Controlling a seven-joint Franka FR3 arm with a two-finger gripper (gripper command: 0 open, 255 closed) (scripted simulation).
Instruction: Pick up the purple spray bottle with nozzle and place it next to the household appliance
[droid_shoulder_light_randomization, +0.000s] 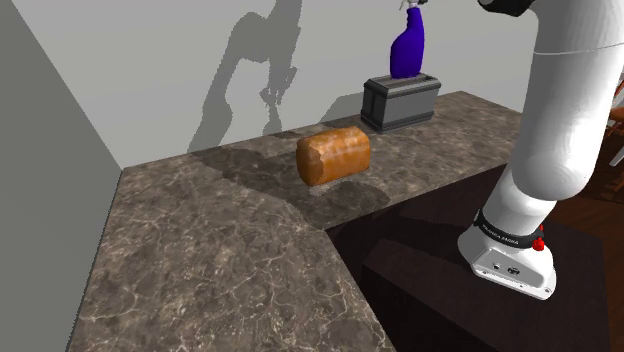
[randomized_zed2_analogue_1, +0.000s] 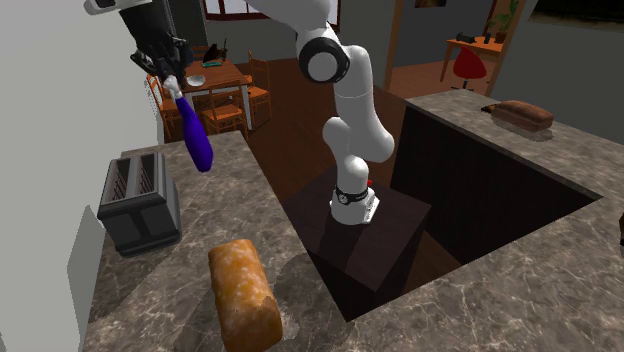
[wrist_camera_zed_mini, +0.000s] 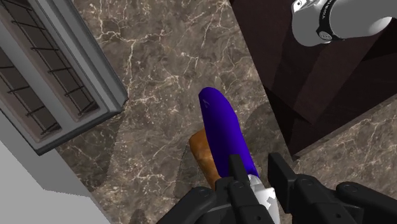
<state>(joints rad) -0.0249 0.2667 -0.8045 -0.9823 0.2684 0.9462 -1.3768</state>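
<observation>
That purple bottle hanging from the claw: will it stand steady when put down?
Probably tippy: the purple bottle is tall, slim, and hangs tilted from the gripper. It looks rigid, straight though held only near the nozzle. Its smooth rounded body would likely roll if it fell.

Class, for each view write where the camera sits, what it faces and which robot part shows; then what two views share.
Shoulder view: beside the stand, looking across the counter; white arm shows.
Second exterior view: over the counter's far end, facing back at the arm; gripper shows.
Wrist view: on the hand, looking down at the counter; black fingers show.
Shared: toaster, bread loaf, purple spray bottle.
</observation>
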